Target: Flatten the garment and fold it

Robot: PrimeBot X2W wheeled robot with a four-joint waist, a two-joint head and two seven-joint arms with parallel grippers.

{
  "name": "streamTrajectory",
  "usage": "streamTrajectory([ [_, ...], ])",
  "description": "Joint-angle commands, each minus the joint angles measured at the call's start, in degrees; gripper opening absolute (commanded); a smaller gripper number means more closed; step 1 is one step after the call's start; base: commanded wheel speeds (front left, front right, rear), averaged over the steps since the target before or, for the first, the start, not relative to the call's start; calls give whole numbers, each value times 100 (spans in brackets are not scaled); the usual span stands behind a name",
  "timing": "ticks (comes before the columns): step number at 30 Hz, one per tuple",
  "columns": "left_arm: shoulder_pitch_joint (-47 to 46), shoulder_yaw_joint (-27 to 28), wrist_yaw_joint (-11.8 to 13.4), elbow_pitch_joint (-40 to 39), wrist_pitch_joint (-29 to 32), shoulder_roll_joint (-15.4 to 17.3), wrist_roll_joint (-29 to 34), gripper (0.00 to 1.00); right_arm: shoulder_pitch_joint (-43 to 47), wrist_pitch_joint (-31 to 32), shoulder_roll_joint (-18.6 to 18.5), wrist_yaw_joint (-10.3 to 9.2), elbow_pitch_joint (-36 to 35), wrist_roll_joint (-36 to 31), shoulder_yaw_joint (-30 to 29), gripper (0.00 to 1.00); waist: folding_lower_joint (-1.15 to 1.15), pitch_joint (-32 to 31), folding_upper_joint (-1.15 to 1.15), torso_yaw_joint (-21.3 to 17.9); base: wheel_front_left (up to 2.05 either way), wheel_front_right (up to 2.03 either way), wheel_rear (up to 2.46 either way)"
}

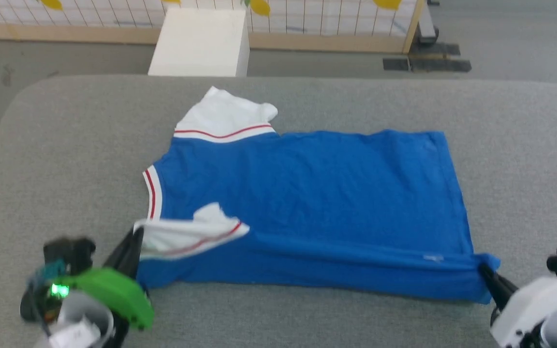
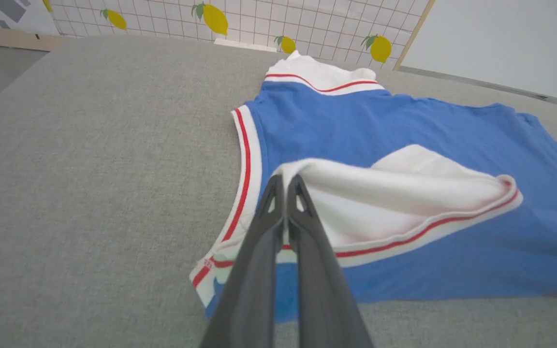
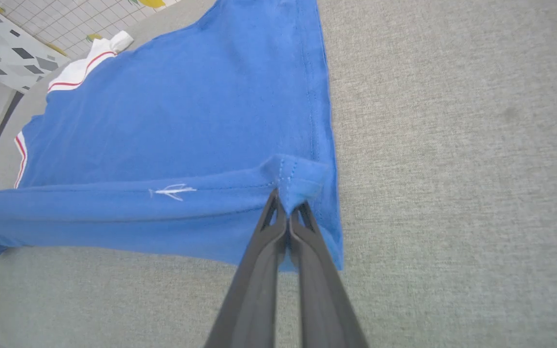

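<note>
1. The garment [image 1: 307, 203] lies spread on the grey desk [image 1: 65, 145], about midway between the far and near edges. Its blue body is mostly flat, with the neck trim [image 1: 153, 193] toward the desk's left edge and the hem toward the right edge.
2. The far sleeve [image 1: 225, 118], white with a red stripe, points at the desk's far edge and is a little rumpled at its tip.
3. The near sleeve [image 1: 191, 234] is turned over onto the blue body (its red-striped cuff lies toward the middle of the shirt).
4. The left gripper [image 1: 136, 239] sits toward the desk's near edge, on its left half. In the left wrist view its jaws are pressed together on the white cloth at the shoulder end of the near sleeve.
5. The right gripper [image 1: 484, 268] is by the near edge on the right half. Its jaws are clamped on the nearest hem corner, with a small bunch of blue cloth pinched at the tips.
6. Between the two grips the shirt's near side runs as a straight, taut ridge along the near edge. A small white mark [image 3: 172, 192] sits on it, closer to the right grip.
7. Beyond the far edge stand a white box [image 1: 201, 43] and a grid panel [image 2: 259, 24] with yellow lemon shapes
</note>
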Motion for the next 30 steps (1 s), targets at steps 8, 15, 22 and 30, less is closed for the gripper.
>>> streamTrajectory([
  [8,-1174,-221,-371,924,202,-69,76,0,-1084,628,12,-10,461,-709,165,0,1,841,0,-166,0,0,0],
  [15,-1475,-334,-541,1584,91,-204,86,0,-1682,1013,23,-10,996,-912,287,0,1,1084,0,-164,0,0,0],
  [22,-1549,-338,-618,1904,-50,-301,12,42,-1771,1139,28,-10,1268,-778,190,80,1,941,0,-62,0,0,0],
  [30,-1158,-28,-198,1455,-169,-195,-121,100,-1439,375,31,-10,765,-91,-183,100,1,451,0,69,0,0,0],
])
